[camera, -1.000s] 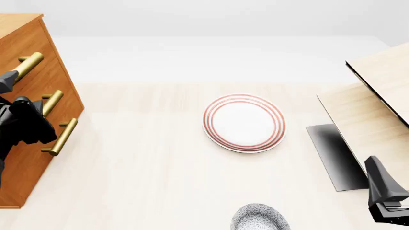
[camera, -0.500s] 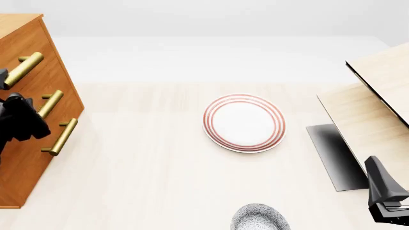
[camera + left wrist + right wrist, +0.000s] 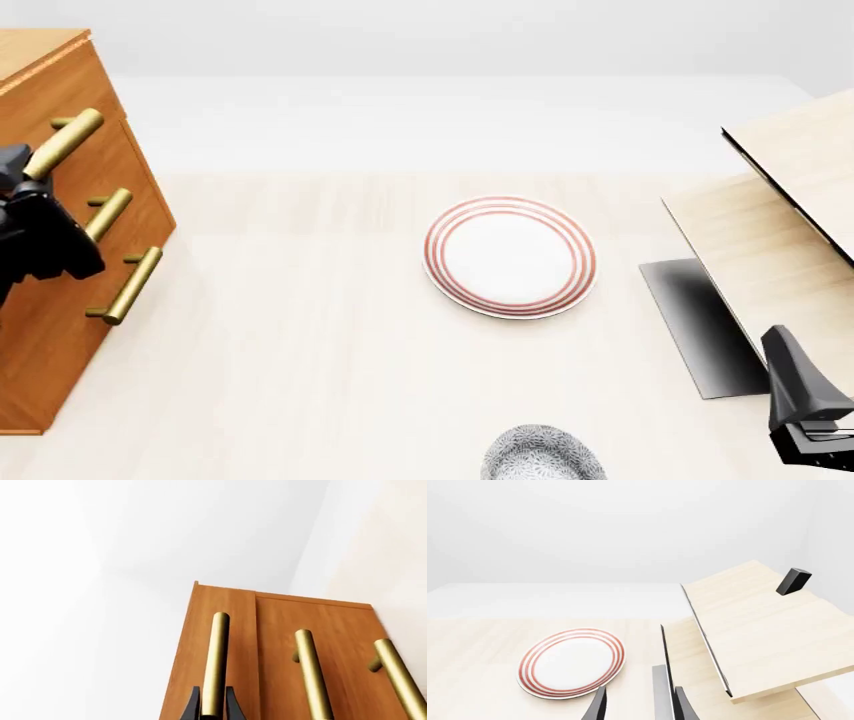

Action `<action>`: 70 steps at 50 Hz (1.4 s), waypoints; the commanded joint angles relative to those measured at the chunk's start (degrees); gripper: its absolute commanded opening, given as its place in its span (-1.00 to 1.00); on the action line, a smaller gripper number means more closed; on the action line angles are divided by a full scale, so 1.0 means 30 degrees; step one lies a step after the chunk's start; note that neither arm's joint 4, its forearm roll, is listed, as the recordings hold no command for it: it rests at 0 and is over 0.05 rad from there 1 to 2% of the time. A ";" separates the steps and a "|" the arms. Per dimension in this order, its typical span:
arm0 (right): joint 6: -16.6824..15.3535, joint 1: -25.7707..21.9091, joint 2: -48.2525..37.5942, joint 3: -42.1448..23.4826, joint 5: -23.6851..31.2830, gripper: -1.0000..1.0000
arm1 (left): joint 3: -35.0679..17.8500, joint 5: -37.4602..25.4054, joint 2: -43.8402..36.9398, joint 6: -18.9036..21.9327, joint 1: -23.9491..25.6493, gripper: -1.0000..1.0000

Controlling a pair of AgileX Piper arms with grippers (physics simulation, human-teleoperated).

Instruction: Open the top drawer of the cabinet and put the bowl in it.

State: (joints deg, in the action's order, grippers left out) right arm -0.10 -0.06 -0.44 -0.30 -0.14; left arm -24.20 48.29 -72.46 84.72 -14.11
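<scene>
The orange-brown cabinet point(image 3: 60, 300) stands at the left edge. Its top drawer point(image 3: 94, 110) sits a little proud of the two lower ones. My left gripper point(image 3: 20, 172) is shut on the top drawer's brass handle point(image 3: 64, 142). In the left wrist view the black fingers point(image 3: 193, 706) flank that handle point(image 3: 215, 665). The speckled bowl point(image 3: 541, 456) sits at the near edge of the table, partly cut off by the frame. My right gripper point(image 3: 798, 395) is open and empty, to the right of the bowl; its jaws point(image 3: 640, 707) stand apart.
A flat white plate with red rings point(image 3: 510, 256) lies mid-table, also in the right wrist view point(image 3: 572, 662). A pale light-wood structure point(image 3: 787, 230) with a dark panel fills the right side. A small black block point(image 3: 794, 581) sits on it.
The left gripper closed in on the top handle, and the handle and drawer front have shifted slightly outward to the right. The right arm, bowl and plate have not moved.
</scene>
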 commanded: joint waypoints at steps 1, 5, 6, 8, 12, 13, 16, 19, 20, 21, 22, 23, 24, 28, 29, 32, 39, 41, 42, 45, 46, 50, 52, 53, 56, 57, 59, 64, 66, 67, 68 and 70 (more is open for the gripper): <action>0.0007 -0.0007 0.0035 0.0016 0.0003 1.00 | 0.1215 -0.0784 0.1143 0.0436 0.0251 -1.00; 0.0004 -0.0001 0.0032 0.0016 0.0005 1.00 | 0.1266 -0.1036 0.1539 0.0599 0.0597 -1.00; 0.0002 -0.0001 0.0038 0.0016 0.0003 1.00 | 0.1233 -0.1086 0.1589 0.0596 0.0678 -1.00; 0.0007 0.0000 0.0032 0.0016 0.0005 1.00 | 0.1208 -0.1070 0.1541 0.0675 0.0860 -1.00; 0.0006 -0.0002 0.0038 0.0016 0.0003 1.00 | 0.1195 -0.0974 0.1476 0.0756 0.1184 -1.00; 0.0005 -0.0008 0.0043 0.0015 0.0001 1.00 | 0.1199 -0.0943 0.1450 0.0765 0.1253 -1.00; 0.0004 0.0007 0.0026 0.0016 0.0007 1.00 | 0.1126 -0.1063 0.1638 0.0687 0.1563 -1.00; 0.0002 0.0004 0.0027 0.0016 0.0007 1.00 | 0.0988 -0.1285 0.1826 0.0620 0.1803 -1.00; 0.0003 0.0007 0.0030 0.0016 0.0006 1.00 | 0.0966 -0.1288 0.1840 0.0652 0.1886 -1.00; 0.0001 0.0005 0.0026 0.0016 0.0007 1.00 | 0.0914 -0.1282 0.1822 0.0663 0.1992 -1.00; 0.0008 0.0001 0.0028 0.0016 0.0006 1.00 | 0.0858 -0.1318 0.1794 0.0636 0.2091 -1.00; 0.0001 0.0006 0.0023 0.0016 0.0007 1.00 | 0.0799 -0.1379 0.1791 0.0593 0.2168 -1.00; 0.0006 0.0004 0.0028 0.0016 0.0006 1.00 | 0.0771 -0.1310 0.1709 0.0637 0.2287 -1.00; 0.0003 0.0006 0.0028 0.0016 0.0006 1.00 | 0.0526 -0.1349 0.1577 0.0640 0.2591 -1.00; 0.0007 0.0002 0.0032 0.0016 0.0005 1.00 | 0.0456 -0.1416 0.1561 0.0607 0.2685 -1.00; 0.0004 0.0000 0.0036 0.0016 0.0003 1.00 | 0.0379 -0.1281 0.1354 0.0635 0.2969 -1.00; 0.0007 -0.0001 0.0037 0.0016 0.0003 1.00 | 0.0468 -0.1095 0.1268 0.0657 0.3330 -1.00; 0.0000 -0.0005 0.0041 0.0015 0.0001 1.00 | 0.0550 -0.0945 0.1161 0.0716 0.3422 -1.00; 0.0001 0.0006 0.0036 0.0016 0.0004 1.00 | 0.0542 -0.0955 0.1159 0.0689 0.3467 -1.00; 0.0005 0.0001 0.0034 0.0016 0.0004 1.00 | 0.0544 -0.0880 0.1065 0.0688 0.3645 -1.00; -0.0002 0.0002 0.0035 0.0016 0.0004 1.00 | 0.0568 -0.0772 0.0978 0.0716 0.3767 -1.00; 0.0004 0.0004 0.0028 0.0016 0.0006 1.00 | 0.0519 -0.0744 0.0882 0.0792 0.4048 -1.00; 0.0007 0.0001 0.0037 0.0016 0.0003 1.00 | 0.0570 -0.0650 0.0832 0.0727 0.4139 -1.00; 0.0010 0.0001 0.0037 0.0016 0.0003 1.00 | 0.0624 -0.0520 0.0756 0.0784 0.4184 -1.00; 0.0009 0.0002 0.0024 0.0017 0.0007 1.00 | 0.0675 -0.0293 0.0522 0.0832 0.4333 -1.00; 0.0004 0.0001 0.0032 0.0016 0.0005 1.00 | 0.0683 -0.0235 0.0460 0.0838 0.4357 -1.00; 0.0002 0.0008 0.0029 0.0016 0.0006 1.00 | 0.0663 -0.0216 0.0393 0.0798 0.4464 -1.00; 0.0003 0.0001 0.0034 0.0016 0.0004 1.00 | 0.0778 0.0139 0.0136 0.0868 0.4745 -1.00; 0.0008 0.0001 0.0028 0.0016 0.0006 1.00 | 0.0783 0.0149 0.0105 0.0864 0.4820 -1.00; 0.0001 0.0006 0.0029 0.0016 0.0006 1.00 | 0.0787 0.0162 0.0096 0.0852 0.4892 -1.00; 0.0005 0.0008 0.0025 0.0016 0.0007 1.00 | 0.0829 0.0306 0.0014 0.0921 0.4919 -1.00; 0.0004 0.0004 0.0027 0.0016 0.0006 1.00 | 0.0851 0.0377 -0.0043 0.0924 0.5012 -1.00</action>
State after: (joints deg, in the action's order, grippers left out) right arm -0.10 -0.06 -0.45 -0.30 -0.14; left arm -21.68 49.07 -70.13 86.86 -2.78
